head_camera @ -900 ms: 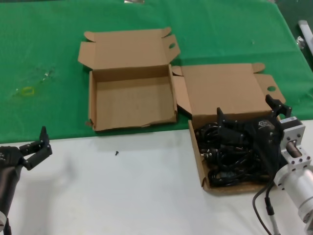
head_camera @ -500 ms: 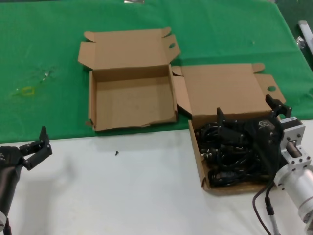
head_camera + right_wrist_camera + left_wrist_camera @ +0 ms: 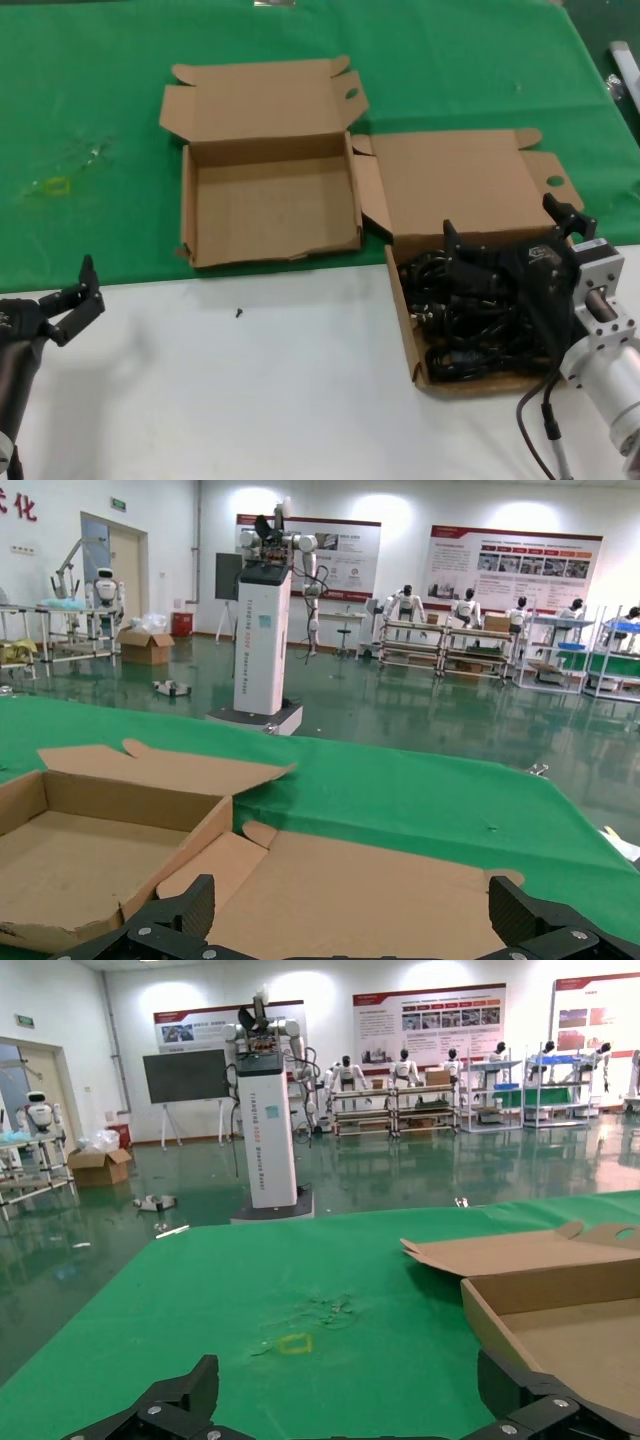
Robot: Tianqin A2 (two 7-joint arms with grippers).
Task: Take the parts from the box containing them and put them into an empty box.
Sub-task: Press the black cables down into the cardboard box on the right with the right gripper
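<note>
The parts point(image 3: 455, 325), black coiled power cords, lie piled in the box containing them point(image 3: 404, 318) at the right, with its lid point(image 3: 455, 180) folded back. My right gripper point(image 3: 503, 228) is open and hangs over that pile, holding nothing; in the right wrist view point(image 3: 352, 895) its fingers straddle the lid point(image 3: 380, 880). The empty box point(image 3: 270, 205) stands open to the left of it on the green cloth, and shows in the right wrist view point(image 3: 80, 850) and the left wrist view point(image 3: 570, 1335). My left gripper point(image 3: 93, 283) is open and empty at the near left, over the white table.
A green cloth point(image 3: 90, 90) covers the far half of the table; the near half is white point(image 3: 250, 400). A yellow ring mark point(image 3: 57, 186) is on the cloth at the left. A small black screw point(image 3: 238, 312) lies on the white surface.
</note>
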